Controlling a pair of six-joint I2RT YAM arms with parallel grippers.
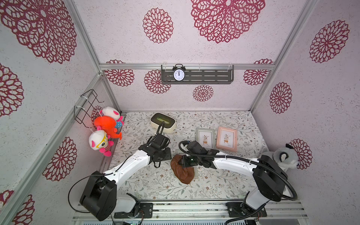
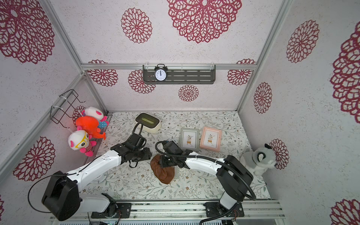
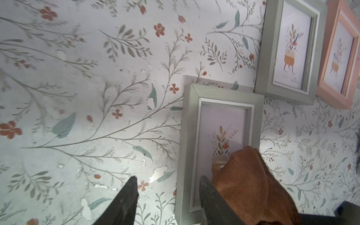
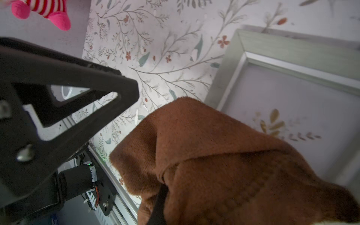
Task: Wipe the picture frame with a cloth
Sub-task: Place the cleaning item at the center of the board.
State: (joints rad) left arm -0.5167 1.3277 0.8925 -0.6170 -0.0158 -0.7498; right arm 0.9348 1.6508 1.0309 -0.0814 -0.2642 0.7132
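Right gripper (image 1: 186,162) pinching cloth (image 1: 182,175) | picture frame (image 3: 220,97) long axis front-to-back

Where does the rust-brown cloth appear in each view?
Top view: the cloth sits low centre of the picture.
Top view: same spot.
Left wrist: draped over one end of the grey-green frame, beside the open left gripper.
Right wrist: close up, bunched over part of that frame.
Shared landmark: that frame, under the cloth in every view.
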